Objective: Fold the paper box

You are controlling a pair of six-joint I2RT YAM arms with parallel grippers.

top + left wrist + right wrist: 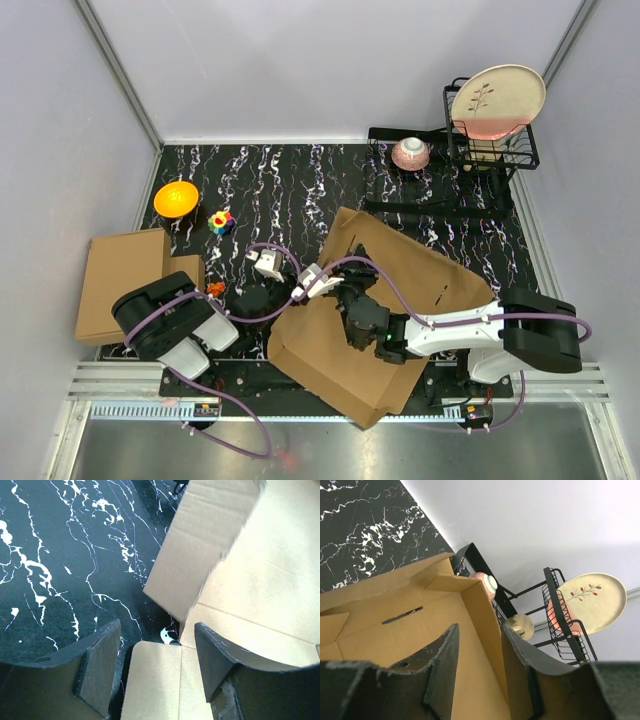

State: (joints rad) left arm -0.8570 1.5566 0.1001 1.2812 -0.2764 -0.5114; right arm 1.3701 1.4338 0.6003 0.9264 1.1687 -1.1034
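The brown paper box lies partly folded in the middle of the table, with its walls half raised. My left gripper is at the box's left edge. In the left wrist view it is open, and a rounded flap of the box lies between its fingers. My right gripper is over the inside of the box. In the right wrist view it is open and a raised side wall shows beyond its fingers.
A stack of flat cardboard lies at the left. An orange bowl and a colourful toy sit behind it. A black rack with a plate and a small bowl stands at the back right.
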